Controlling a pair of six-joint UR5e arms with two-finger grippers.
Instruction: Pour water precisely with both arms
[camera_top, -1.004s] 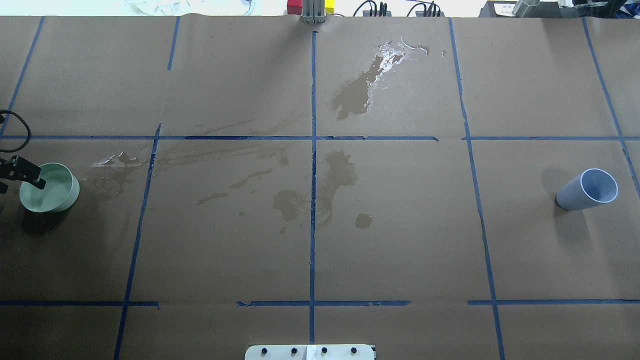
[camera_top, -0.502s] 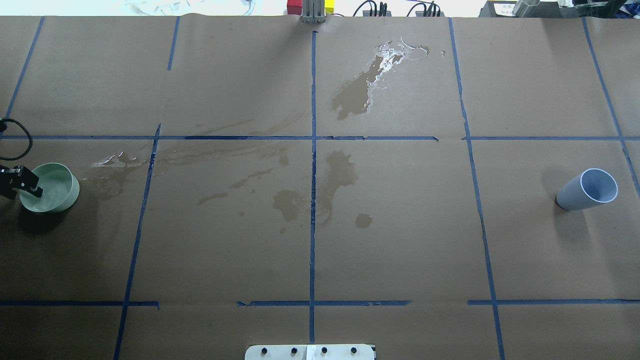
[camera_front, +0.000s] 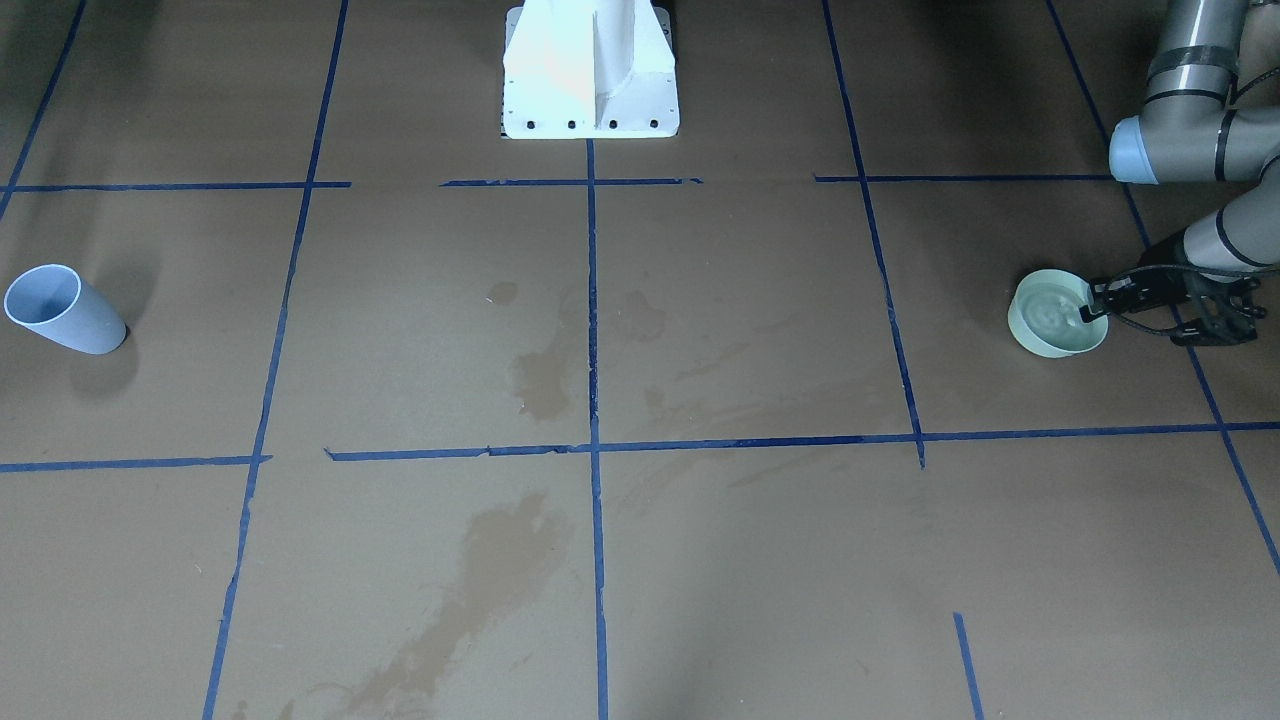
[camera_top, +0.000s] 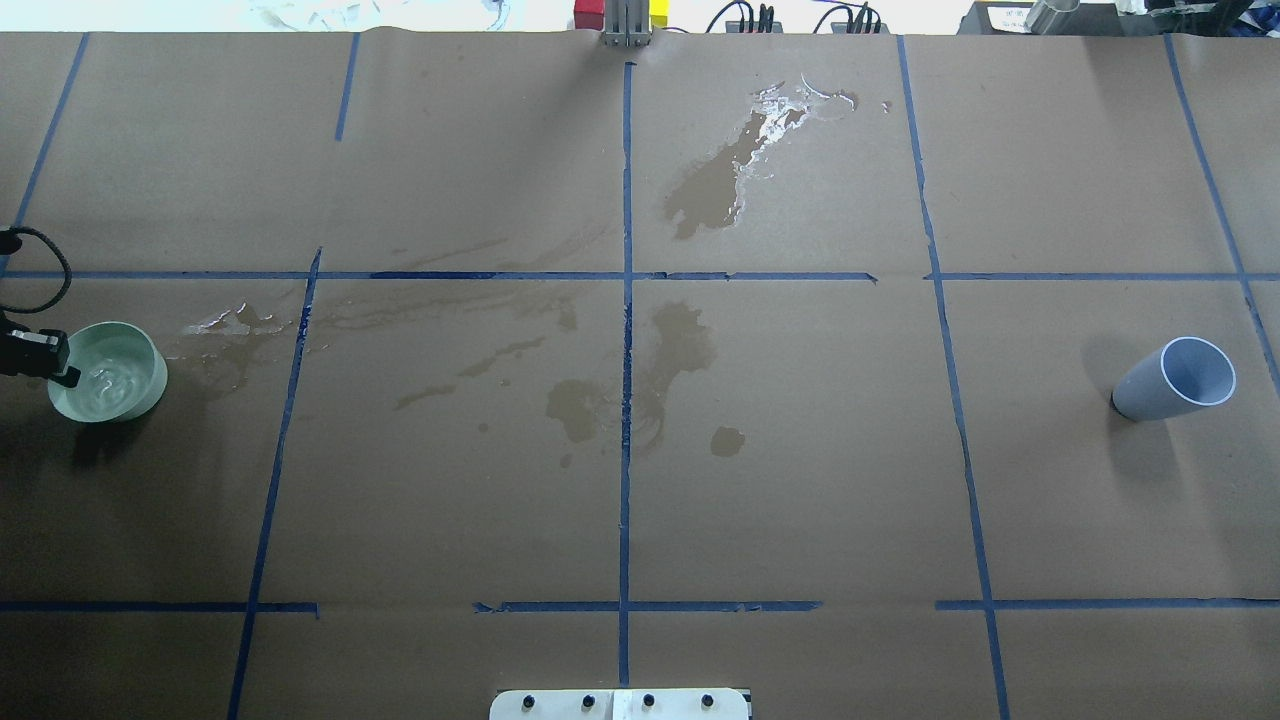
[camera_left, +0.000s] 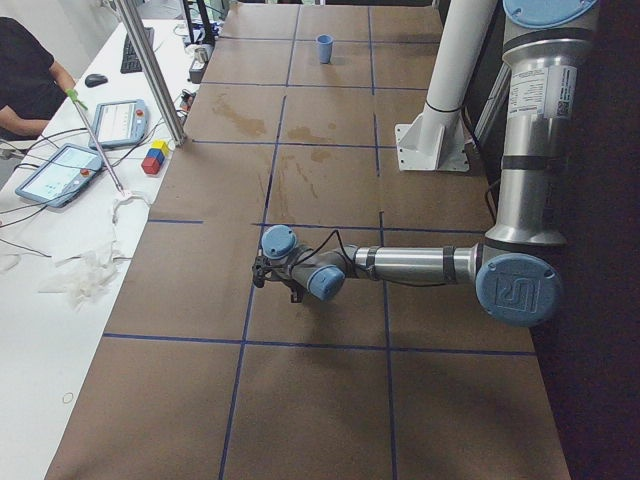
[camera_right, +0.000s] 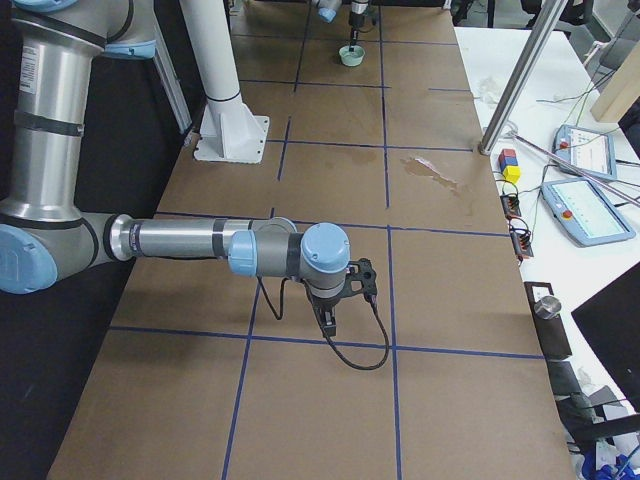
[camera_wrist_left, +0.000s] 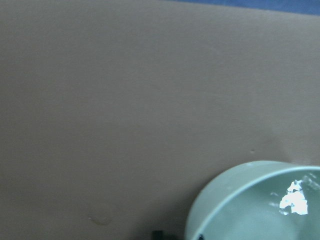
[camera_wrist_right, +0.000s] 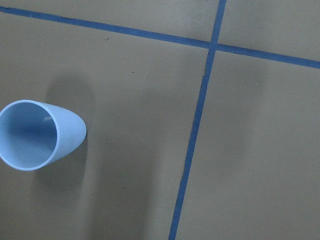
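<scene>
At the robot's left end of the table (camera_top: 440, 500), we see a green bowl (camera_top: 158, 382) sitting on the brown paper. The water (camera_top: 100, 385) is in this bowl. It is a shallow pool with little ripples and white glints on top. The left gripper (camera_front: 1097, 302) reaches in low from the side. Its two black fingers look pinched on the bowl's rim, on the side away from the middle of the table. From the left wrist camera we see only part of the bowl's round rim and a bright spot on the water. Far off at the other end stands a blue cup (camera_top: 1150, 395), upright, with its mouth open to the top. We look into it from the right wrist camera and see its smooth blue inside. The right gripper (camera_right: 329, 318) hangs over the paper at that end and points down. Its fingers are apart. Dark wet stains (camera_top: 700, 190) lie on the paper between the bowl and the cup. The one by the far edge has shiny wet bits.
</scene>
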